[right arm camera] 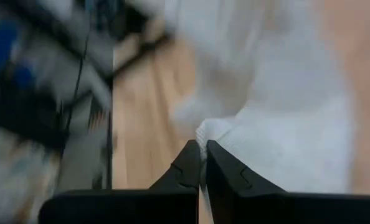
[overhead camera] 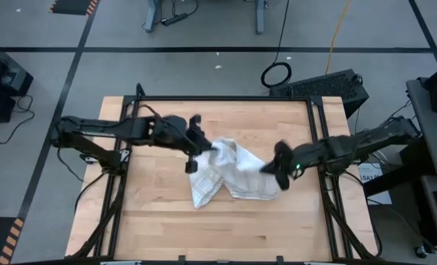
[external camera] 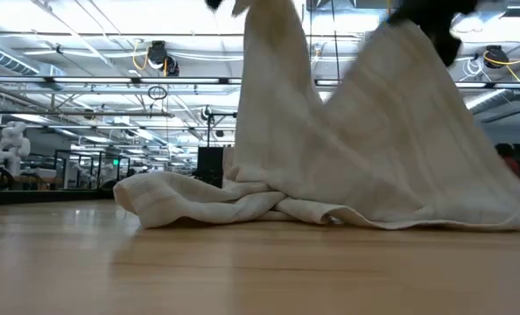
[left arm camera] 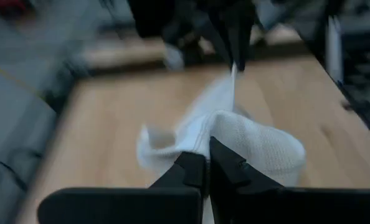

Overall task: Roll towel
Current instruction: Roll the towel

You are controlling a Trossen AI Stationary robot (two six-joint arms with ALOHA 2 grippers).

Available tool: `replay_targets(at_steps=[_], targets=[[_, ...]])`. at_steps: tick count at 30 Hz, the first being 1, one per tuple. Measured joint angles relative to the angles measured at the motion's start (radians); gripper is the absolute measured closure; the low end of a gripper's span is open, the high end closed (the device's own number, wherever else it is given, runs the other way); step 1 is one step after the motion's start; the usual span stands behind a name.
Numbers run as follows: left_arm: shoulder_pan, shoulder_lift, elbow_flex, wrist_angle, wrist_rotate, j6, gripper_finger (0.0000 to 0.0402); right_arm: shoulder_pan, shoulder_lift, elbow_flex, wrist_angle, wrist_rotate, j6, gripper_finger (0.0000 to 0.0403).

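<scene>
1. High view first, and the biggest thing in shot is the wooden table (overhead camera: pixel 226 221), with the towel (overhead camera: pixel 226 177) crumpled near its middle, strung between both arms.
2. The towel itself: thin, soft, plainly light. In the low view it hangs in two peaks from above while its lower folds pool on the wood, so expect it to sag and bunch wherever it isn't supported. It won't hold a shape on its own; for a tidy roll it probably wants spreading flat, gripped at corners or along one hem.
3. Left gripper (overhead camera: pixel 195 151), at the towel's left end: fingers pressed together, pinching a fold of cloth, with a stitched edge showing just past the tips in its wrist view.
4. Right gripper (overhead camera: pixel 279 168), at the towel's right end: also clamped, nipping a hemmed corner of the cloth.
5. Labels and writing: nothing readable anywhere. No label shows on the towel from these angles, and the grid check is faint but visible.
</scene>
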Motion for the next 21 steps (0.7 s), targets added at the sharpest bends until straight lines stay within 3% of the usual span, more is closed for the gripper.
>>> replay_targets(at_steps=[5, 9, 16, 21], targets=[[0.065, 0.001, 0.093, 0.106, -0.066, 0.112, 0.0394, -0.065, -0.038, 0.142, 0.017, 0.3, -0.116, 0.04], [0.143, 0.0, 0.148, 0.236, -0.075, 0.177, 0.0394, -0.15, -0.022, 0.255, 0.075, 0.423, -0.289, 0.04], [0.295, 0.003, 0.23, 0.485, -0.02, 0.184, 0.0394, -0.333, 0.058, 0.451, 0.294, 0.412, -0.535, 0.0401], [0.343, 0.012, 0.302, 0.594, 0.085, 0.174, 0.0394, -0.428, 0.152, 0.621, 0.398, 0.274, -0.644, 0.0401]])
